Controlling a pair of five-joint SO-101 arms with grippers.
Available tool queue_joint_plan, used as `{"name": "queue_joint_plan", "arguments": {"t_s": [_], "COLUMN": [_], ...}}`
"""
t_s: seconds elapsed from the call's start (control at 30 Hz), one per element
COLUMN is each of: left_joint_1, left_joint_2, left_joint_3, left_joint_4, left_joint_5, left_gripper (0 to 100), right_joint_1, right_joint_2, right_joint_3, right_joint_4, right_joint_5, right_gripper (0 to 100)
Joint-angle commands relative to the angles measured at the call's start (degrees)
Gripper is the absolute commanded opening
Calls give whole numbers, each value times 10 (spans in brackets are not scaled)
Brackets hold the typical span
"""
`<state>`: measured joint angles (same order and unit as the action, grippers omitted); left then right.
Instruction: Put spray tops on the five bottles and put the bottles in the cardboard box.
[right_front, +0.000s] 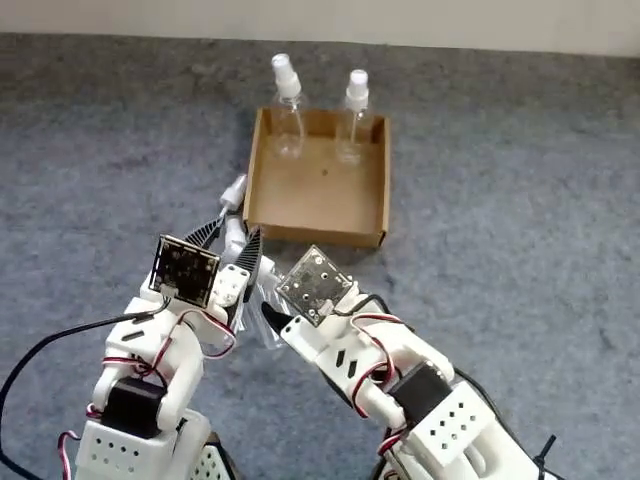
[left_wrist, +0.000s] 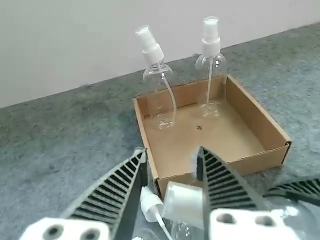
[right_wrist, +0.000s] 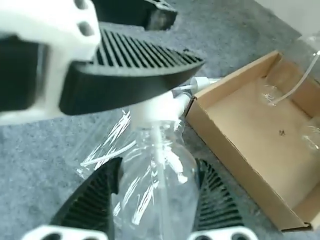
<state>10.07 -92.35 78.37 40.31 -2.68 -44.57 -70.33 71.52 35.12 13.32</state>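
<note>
My right gripper (right_wrist: 159, 167) is shut on a clear bottle (right_wrist: 157, 180), held in front of the cardboard box (right_front: 315, 238). A white spray top (right_wrist: 156, 111) sits on that bottle's neck. My left gripper (left_wrist: 171, 155) hangs over it, open, with the spray top (left_wrist: 182, 202) just outside its fingers and close to one of them. In the high view both grippers meet near the box's front left corner, the left gripper (right_front: 230, 240) above the right gripper (right_front: 268, 305). Two capped bottles (right_front: 288, 120) (right_front: 352, 125) stand in the box at its far wall.
A loose spray top (right_front: 233, 192) lies on the grey carpet by the box's left front corner. Clear plastic, probably another bottle (right_wrist: 100, 147), lies on the carpet beside the held one. Open carpet spreads to the left and right of the box.
</note>
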Motion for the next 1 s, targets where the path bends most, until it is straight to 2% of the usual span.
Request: {"name": "queue_joint_plan", "arguments": {"t_s": [0.0, 0.33, 0.67, 0.83, 0.97], "left_joint_1": [36, 95, 144, 134, 57], "left_joint_2": [0, 0, 0, 0, 0], "left_joint_3": [-17, -73, -102, -104, -121], "left_joint_4": [2, 58, 76, 76, 73], "left_joint_5": [-4, -3, -4, -4, -2], "left_gripper": [151, 150, 150, 150, 155], "right_joint_1": [10, 10, 10, 7, 7], "right_joint_2": [2, 2, 2, -1, -2], "right_joint_3": [-10, -7, -6, -6, -6], "right_joint_4": [-17, -49, -50, -50, -48], "right_joint_5": [0, 0, 1, 1, 1], "right_gripper": [5, 5, 5, 5, 5]}}
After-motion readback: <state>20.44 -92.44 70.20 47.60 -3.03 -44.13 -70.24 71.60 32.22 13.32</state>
